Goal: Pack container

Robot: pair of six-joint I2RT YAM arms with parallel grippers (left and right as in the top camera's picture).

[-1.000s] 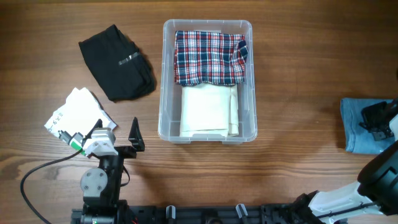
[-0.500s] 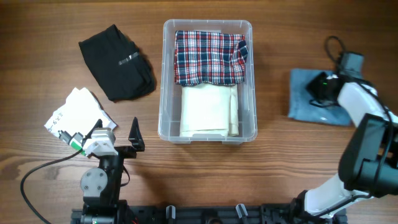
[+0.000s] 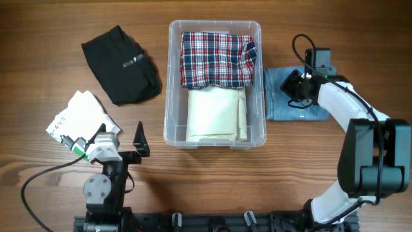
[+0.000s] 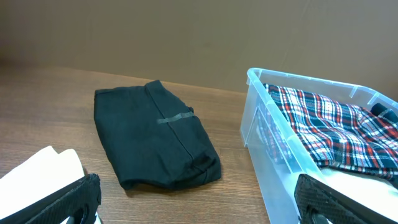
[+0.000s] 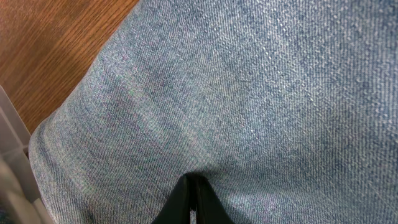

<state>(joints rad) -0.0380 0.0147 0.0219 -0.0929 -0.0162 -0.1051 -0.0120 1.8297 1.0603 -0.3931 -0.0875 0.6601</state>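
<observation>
The right hand is closed, its fingertips pinching a fold of the folded denim garment that lies flat on the desk beneath it. Just to this hand's left stands the clear plastic bin, holding a plaid shirt and a cream cloth. The left hand is open and empty, with a black folded garment ahead of it.

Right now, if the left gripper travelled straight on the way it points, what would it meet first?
Probably the black garment, near corner first; the container lies right of that line.
</observation>
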